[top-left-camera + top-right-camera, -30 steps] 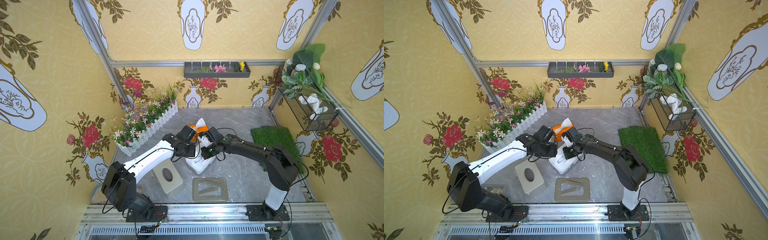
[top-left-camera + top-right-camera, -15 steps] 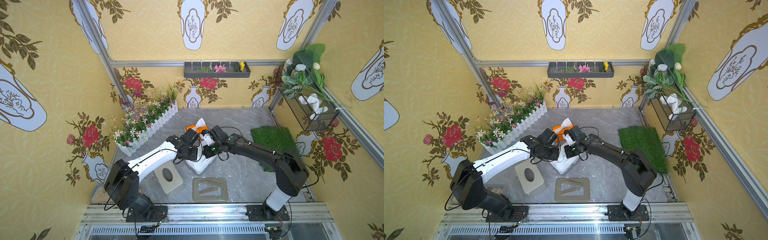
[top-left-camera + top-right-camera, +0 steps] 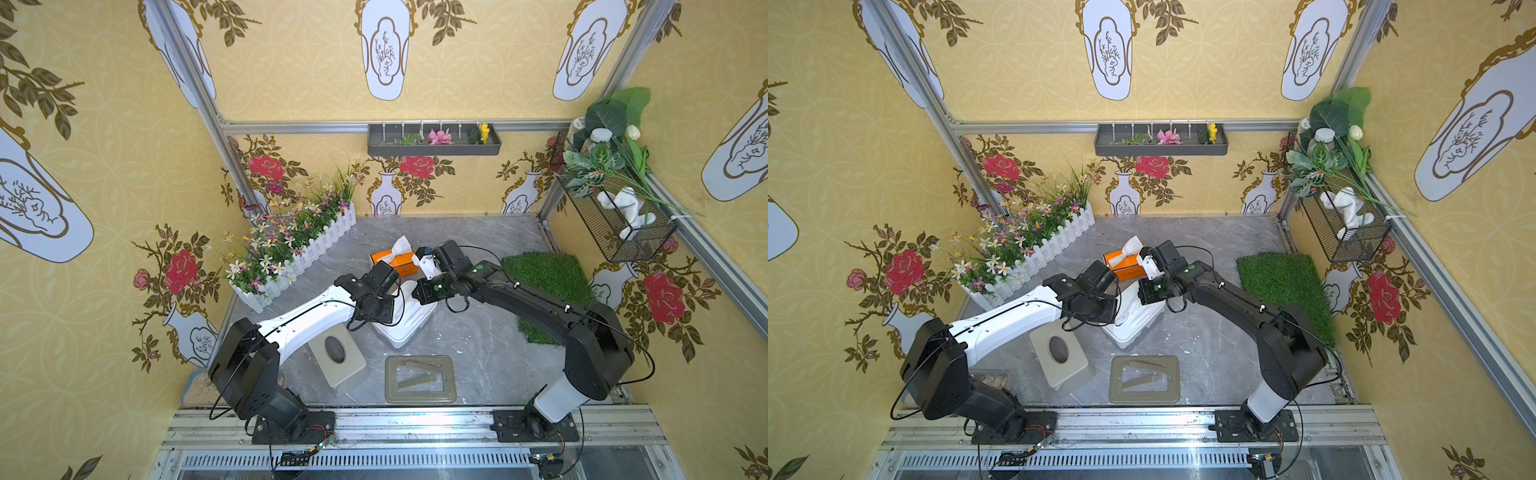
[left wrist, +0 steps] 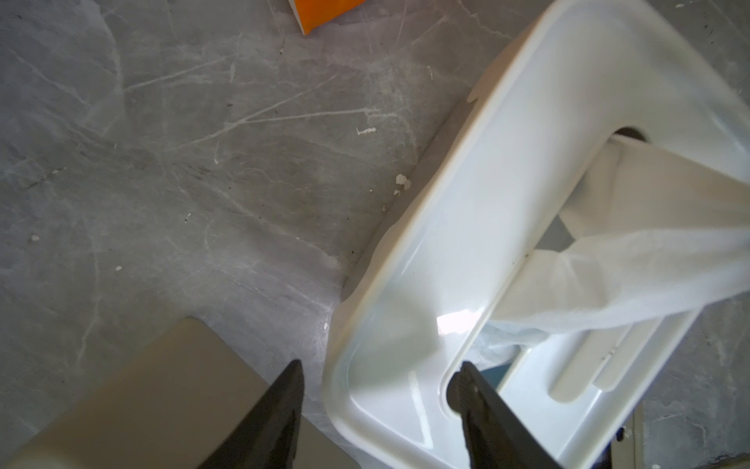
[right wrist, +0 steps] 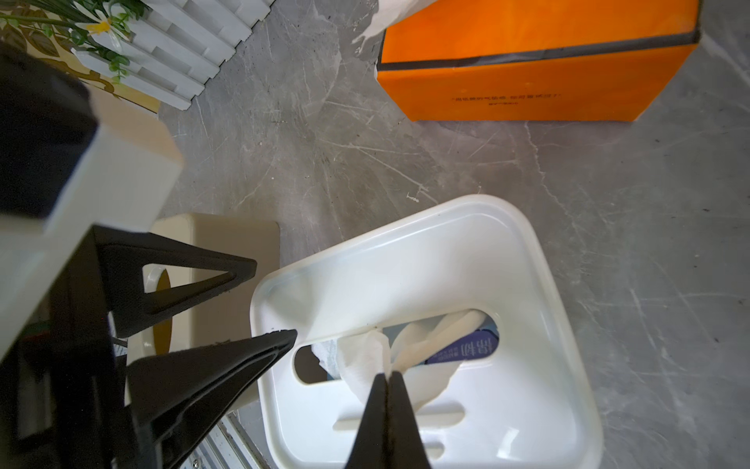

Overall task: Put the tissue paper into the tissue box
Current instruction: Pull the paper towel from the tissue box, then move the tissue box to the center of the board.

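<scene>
1 tissue paper (rising from tissue box) is pinched in right claw; left claw spread.

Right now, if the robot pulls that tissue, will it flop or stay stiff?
Probably floppy: the tissue folds and twists through the white box's slot. Likely tears easily; it looks thin where the right end effector pinches it.

Both top views look down from high; both wrist views closely share the white tissue box.
</scene>
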Controlling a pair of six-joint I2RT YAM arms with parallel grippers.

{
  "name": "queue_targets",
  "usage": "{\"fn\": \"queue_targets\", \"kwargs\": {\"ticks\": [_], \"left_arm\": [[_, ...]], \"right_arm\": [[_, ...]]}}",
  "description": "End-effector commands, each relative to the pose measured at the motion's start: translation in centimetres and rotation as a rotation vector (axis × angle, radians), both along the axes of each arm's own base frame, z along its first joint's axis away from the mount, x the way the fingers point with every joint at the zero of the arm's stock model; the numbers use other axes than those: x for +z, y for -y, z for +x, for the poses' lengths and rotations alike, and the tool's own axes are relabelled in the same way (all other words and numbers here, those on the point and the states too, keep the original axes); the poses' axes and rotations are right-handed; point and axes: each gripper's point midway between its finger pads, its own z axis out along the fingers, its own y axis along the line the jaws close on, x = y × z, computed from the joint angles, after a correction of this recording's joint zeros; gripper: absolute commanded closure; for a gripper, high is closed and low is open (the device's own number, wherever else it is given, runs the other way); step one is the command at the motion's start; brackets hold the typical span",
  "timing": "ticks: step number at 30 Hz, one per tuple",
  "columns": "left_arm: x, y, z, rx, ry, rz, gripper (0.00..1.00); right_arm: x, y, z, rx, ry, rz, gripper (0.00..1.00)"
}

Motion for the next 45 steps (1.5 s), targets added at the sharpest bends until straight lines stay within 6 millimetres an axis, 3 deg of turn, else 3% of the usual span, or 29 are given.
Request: {"fn": "queue_targets", "kwargs": {"ticks": [1,13,21,25,27,28,31,35,40,45], "left_arm": [[-0.2,-0.4,0.2,0.012,0.017,0.016,0.38],[1.2,-2.1,1.5,0.076,0.09,0.047,0.37],[-0.7,-3.4,2.9,0.128,0.043,0.11,0.37],[-1.8,-2.4,4.0,0.109,0.032,0.109,0.37],[-2.2,-2.3,4.3,0.113,0.031,0.109,0.36],[-2.5,-2.1,4.5,0.112,0.027,0.105,0.37],[-3.3,-1.5,4.8,0.096,0.013,0.095,0.37],[-3.6,0.2,4.9,0.069,-0.001,0.056,0.4],[-3.8,4.3,4.4,-0.002,-0.013,0.015,0.52],[-4.9,9.6,4.1,-0.084,-0.041,-0.019,0.55]], "right_arm": [[1.5,0.2,0.6,-0.007,0.017,0.047,1.0],[3.8,0.5,0.4,0.002,0.033,0.081,1.0],[3.6,0.4,0.2,0.008,-0.006,0.104,1.0],[2.7,0.5,0.0,0.004,-0.044,0.087,0.87],[2.6,1.1,-0.1,-0.016,-0.04,0.073,0.73],[2.7,1.6,0.0,-0.035,-0.028,0.061,0.6],[3.9,3.8,0.5,-0.102,0.024,0.037,0.46],[6.3,8.4,1.2,-0.241,0.115,0.024,0.26],[7.3,14.2,0.9,-0.414,0.135,-0.012,0.22],[7.6,16.7,-0.7,-0.487,0.135,-0.005,0.21]]}}
